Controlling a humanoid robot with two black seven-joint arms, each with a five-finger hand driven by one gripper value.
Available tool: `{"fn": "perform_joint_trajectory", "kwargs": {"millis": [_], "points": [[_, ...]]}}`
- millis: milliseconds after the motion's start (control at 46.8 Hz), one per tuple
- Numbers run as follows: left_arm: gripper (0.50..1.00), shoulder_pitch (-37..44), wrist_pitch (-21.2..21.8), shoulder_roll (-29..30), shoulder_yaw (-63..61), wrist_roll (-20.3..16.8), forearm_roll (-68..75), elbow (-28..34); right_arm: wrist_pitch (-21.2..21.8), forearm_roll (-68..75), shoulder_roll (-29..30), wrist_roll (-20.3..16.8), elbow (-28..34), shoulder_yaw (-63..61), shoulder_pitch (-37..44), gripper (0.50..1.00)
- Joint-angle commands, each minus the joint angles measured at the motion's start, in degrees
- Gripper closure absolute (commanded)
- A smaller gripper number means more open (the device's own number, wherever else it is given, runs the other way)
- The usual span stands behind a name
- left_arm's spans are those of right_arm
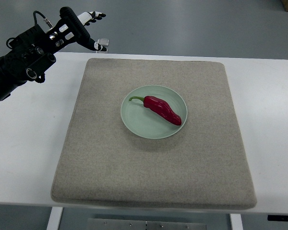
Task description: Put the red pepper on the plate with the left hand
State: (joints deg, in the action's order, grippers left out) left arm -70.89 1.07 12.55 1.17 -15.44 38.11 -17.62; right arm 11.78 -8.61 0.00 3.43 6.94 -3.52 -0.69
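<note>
A red pepper (162, 109) with a green stem lies on the pale green plate (134, 122), stem pointing left. The plate sits near the middle of a beige mat (153, 163). My left hand (86, 26) is raised at the upper left, beyond the table's far edge, well away from the plate. Its fingers are spread and hold nothing. The right arm does not show.
The mat lies on a white table (29, 143). A small clear bracket (103, 44) stands at the table's far edge beside my left hand. Grey floor shows beyond the table.
</note>
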Motion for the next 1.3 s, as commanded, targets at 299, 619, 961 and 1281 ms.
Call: {"fn": "perform_joint_trajectory", "kwargs": {"millis": [299,619,961,1281], "points": [[0.557,0.05,0.16,-1.74,3.92,9.73,-33.71,1.27,0.00,0.00,0.00,0.00,0.00,0.00,-0.01,0.568],[0.557,3.92,-3.44,-2.53,21.93,8.76,-38.38,1.36,0.00,0.00,0.00,0.00,0.00,0.00,-0.01,0.568],[0.555,6.38,-14.95,-3.23,34.51,7.53,-39.52,5.57,0.00,0.00,0.00,0.00,0.00,0.00,-0.01,0.568],[0.553,7.26,-18.12,-3.32,35.21,7.53,-42.59,6.37,0.00,0.00,0.00,0.00,0.00,0.00,-0.01,0.568]]}}
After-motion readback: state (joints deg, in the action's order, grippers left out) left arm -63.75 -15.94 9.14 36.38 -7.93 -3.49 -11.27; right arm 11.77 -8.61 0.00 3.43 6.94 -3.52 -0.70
